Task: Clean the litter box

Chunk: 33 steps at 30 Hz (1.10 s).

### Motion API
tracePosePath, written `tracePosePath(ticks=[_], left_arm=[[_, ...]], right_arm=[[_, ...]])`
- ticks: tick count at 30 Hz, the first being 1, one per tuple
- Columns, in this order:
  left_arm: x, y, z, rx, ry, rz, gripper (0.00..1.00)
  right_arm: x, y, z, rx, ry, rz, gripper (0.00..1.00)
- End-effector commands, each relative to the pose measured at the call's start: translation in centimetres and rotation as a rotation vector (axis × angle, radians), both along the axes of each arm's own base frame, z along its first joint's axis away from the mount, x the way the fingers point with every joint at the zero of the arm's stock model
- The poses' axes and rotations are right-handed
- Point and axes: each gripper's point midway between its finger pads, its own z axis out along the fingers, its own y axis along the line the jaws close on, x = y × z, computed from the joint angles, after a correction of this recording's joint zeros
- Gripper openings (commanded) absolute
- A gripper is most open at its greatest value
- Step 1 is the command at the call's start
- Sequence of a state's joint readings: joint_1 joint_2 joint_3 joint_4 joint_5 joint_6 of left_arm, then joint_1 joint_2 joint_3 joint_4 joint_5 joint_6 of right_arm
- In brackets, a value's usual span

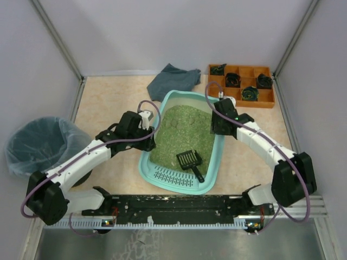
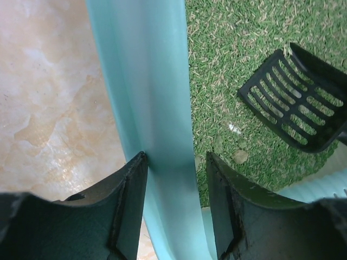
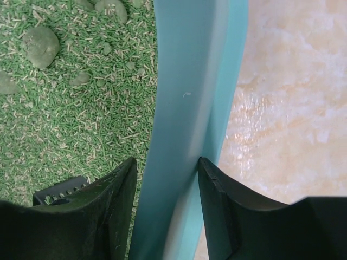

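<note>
The turquoise litter box (image 1: 212,162) lies mid-table, with green litter, pale clumps (image 3: 40,43) and a slotted grille at its near end. A black slotted scoop (image 1: 190,160) rests on the litter near the grille; it also shows in the left wrist view (image 2: 298,103). My left gripper (image 1: 149,123) straddles the box's left rim (image 2: 146,81), one finger outside and one inside, closed on it (image 2: 176,157). My right gripper (image 1: 217,116) straddles the right rim (image 3: 190,81) the same way (image 3: 167,162). The box sits flat on the table.
A round bin lined with a bluish bag (image 1: 40,143) stands at the left, beside the table. An orange compartment tray (image 1: 238,104) with dark items is at the back right. A grey cloth (image 1: 173,78) lies behind the box. White walls enclose the table.
</note>
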<state>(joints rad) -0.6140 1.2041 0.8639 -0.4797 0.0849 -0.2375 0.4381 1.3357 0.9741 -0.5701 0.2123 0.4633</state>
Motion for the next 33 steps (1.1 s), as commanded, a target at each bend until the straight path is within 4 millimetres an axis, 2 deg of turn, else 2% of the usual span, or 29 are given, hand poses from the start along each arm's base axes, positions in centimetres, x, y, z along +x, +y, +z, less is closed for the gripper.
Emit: tracePosePath(ticks=[1,5,8,10,15,16,18,23,29,33], left_arm=[[-1.8,-1.0,-0.8,-0.035,0.064,-0.031,0.52],[-1.7,-1.2,-0.7,-0.036,0.063,-0.039,0.53],[-1.6,-1.4,-0.4,-0.041,0.058,-0.038,0.54],[-1.4,-1.3,-0.2,-0.035,0.052,-0.031,0.56],[-0.3,0.3,0.9,0.025,0.002,0.050,0.69],[0.1,1.0,1.3,0.046,-0.013,0.090,0.73],[1.0,2.5,2.4,0.090,-0.062,0.166,0.83],[2.2,4.9,6.7,0.118,-0.199,0.270,1.00],[2.3,8.5,14.7,0.143,-0.356,0.399,1.00],[1.7,12.0,20.2,0.193,-0.449,0.516,1.00]], right_arm=[[5.4,6.2,2.5,0.157,-0.113,0.152,0.48],[7.5,7.6,2.1,0.155,-0.106,0.195,0.48],[9.0,8.0,2.4,0.141,-0.117,0.210,0.48],[9.7,8.1,1.8,0.123,-0.102,0.210,0.49],[9.7,6.4,2.2,0.064,-0.105,0.159,0.55],[9.4,5.8,3.3,0.060,-0.132,0.143,0.59],[8.7,4.6,4.4,0.041,-0.158,0.109,0.66],[6.3,2.2,7.5,0.022,-0.231,0.064,0.77],[2.5,0.5,11.5,0.065,-0.332,0.074,0.80],[-0.4,-0.4,12.8,0.107,-0.362,0.067,0.80]])
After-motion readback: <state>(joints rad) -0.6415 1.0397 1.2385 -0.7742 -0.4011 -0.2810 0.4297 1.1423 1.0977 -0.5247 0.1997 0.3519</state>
